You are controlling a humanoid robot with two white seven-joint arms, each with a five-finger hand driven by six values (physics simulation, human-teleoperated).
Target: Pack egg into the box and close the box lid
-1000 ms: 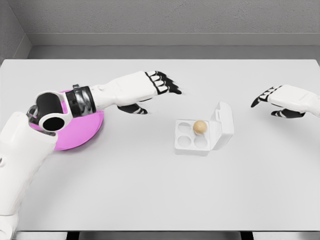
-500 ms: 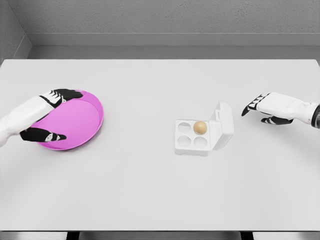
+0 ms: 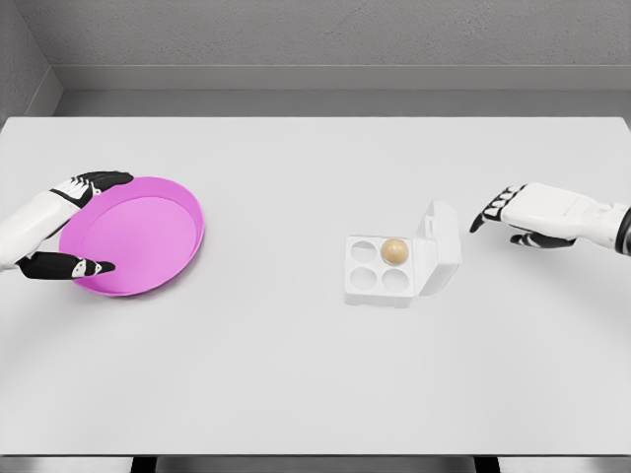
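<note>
While the egg point(image 3: 394, 251) sits in the box point(image 3: 380, 285), the right hand point(image 3: 523, 210) hovers beside its lid, fingers spread.

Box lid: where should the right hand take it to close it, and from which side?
Judging by its pose, take the lid at its free upper edge, coming from the right with the right hand. It stands nearly upright, hinged on the box's right side, so pushing leftward should fold it over the egg.

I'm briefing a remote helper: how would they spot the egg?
Start at the white table, then find the small white four-cup box right of centre, its lid open. The round tan egg fills its far-right cup; the other three are empty.
</note>
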